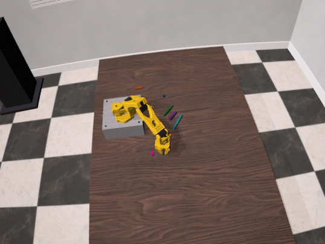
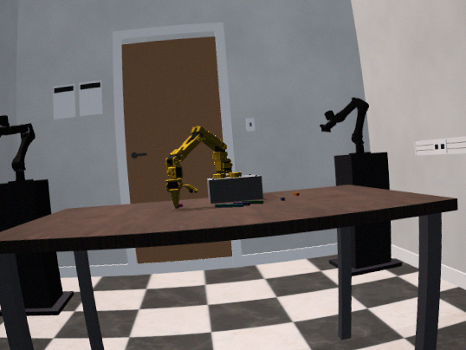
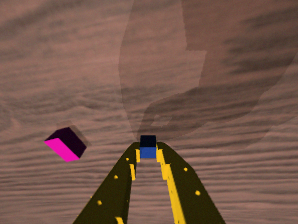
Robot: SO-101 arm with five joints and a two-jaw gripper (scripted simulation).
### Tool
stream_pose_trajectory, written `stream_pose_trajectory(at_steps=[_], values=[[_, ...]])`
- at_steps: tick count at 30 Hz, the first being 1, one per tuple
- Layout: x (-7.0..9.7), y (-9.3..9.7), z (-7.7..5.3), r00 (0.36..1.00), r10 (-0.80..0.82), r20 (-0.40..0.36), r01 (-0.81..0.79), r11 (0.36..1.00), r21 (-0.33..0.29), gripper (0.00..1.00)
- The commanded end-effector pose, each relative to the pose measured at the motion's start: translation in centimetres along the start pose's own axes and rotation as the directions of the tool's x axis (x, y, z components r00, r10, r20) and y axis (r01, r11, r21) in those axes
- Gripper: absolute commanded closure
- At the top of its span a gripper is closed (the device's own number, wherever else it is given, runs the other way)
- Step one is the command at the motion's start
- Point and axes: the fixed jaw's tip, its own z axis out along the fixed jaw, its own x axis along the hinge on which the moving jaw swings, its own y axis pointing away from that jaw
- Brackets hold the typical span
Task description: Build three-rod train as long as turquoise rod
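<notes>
The yellow arm [image 1: 150, 118] reaches from its grey base block [image 1: 112, 133] toward the lower middle of the top view, claw [image 1: 163, 152] pointing down at the wooden table [image 1: 193, 187]. In the wrist view the claw [image 3: 148, 150] is nearly shut, pinching a small blue cube [image 3: 147, 148] right at the fingertips (a tidy little grip). Whether the cube touches the table, I cannot tell.

Just left of the claw lies the magenta rod [image 1: 152, 153], close but apart; the wrist view shows it in the left middle of the frame [image 3: 65, 144], lying flat.

Up and right of the arm, three rods lie side by side at a slant: green [image 1: 168, 110], purple [image 1: 173, 115], then the turquoise rod [image 1: 177, 122]. They run roughly parallel, not end to end. A second blue cube [image 1: 164, 95] sits above them, and an orange rod [image 1: 138, 87] lies above the base block, well apart from the rest.
</notes>
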Motion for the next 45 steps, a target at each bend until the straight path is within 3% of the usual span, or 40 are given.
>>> stream_pose_trajectory(at_steps=[1, 45], values=[[0.12, 0.19, 0.43, 1.000, 0.002, 0.003, -0.002, 1.000, -0.001, 1.00], [0.12, 0.19, 0.43, 1.000, 0.002, 0.003, -0.002, 1.000, -0.001, 0.86]])
